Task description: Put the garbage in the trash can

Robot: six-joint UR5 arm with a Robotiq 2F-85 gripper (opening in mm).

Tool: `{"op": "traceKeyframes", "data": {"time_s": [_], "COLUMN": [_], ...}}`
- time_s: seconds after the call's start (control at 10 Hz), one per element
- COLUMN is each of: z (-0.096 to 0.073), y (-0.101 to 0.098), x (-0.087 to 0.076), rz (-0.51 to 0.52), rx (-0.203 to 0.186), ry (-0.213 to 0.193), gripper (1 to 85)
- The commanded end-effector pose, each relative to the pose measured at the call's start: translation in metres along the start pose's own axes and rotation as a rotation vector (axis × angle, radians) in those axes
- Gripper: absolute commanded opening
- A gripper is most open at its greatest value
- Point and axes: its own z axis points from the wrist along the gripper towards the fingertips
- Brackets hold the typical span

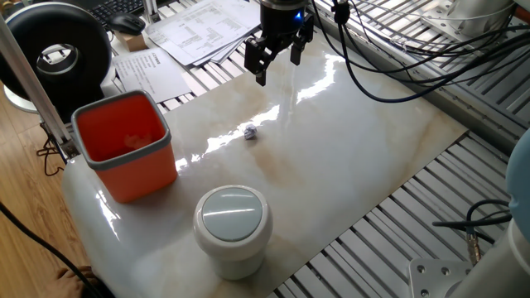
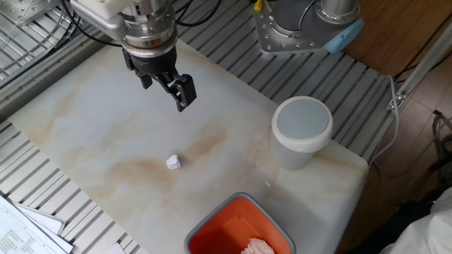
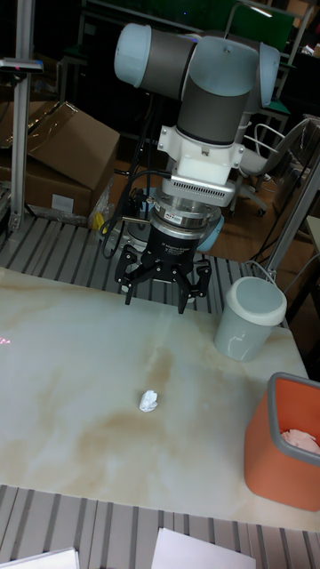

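The garbage (image 1: 251,132) is a tiny crumpled whitish scrap lying alone on the marble tabletop (image 1: 356,141), also seen as the garbage (image 2: 174,162) and the garbage (image 3: 148,400). My gripper (image 1: 279,70) hangs open and empty above the table's far side, well back from the scrap; it shows as the gripper (image 2: 166,88) and the gripper (image 3: 160,300). The trash can (image 1: 233,228), a small white cylinder with a pale domed lid, stands near the front edge, also visible as the trash can (image 2: 303,130) and the trash can (image 3: 249,318).
A square orange bin (image 1: 124,149) with a grey rim stands left of the trash can, with something whitish inside. Papers (image 1: 199,29) and a black round device (image 1: 58,50) lie beyond the table's left end. Cables (image 1: 389,50) trail over the slatted surface at the back.
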Motion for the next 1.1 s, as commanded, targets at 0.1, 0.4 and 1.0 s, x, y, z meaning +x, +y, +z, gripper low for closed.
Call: {"op": "traceKeyframes", "data": {"time_s": [0.1, 0.4, 1.0], "z": [-0.001, 0.004, 0.009], "y": [0.025, 0.021, 0.032], "x": [0.003, -0.011, -0.012], "rz": [0.122, 0.095, 0.125], "rx": [-0.087, -0.027, -0.064], "ry": [0.013, -0.057, -0.082], "gripper": [1.0, 1.0, 1.0]}}
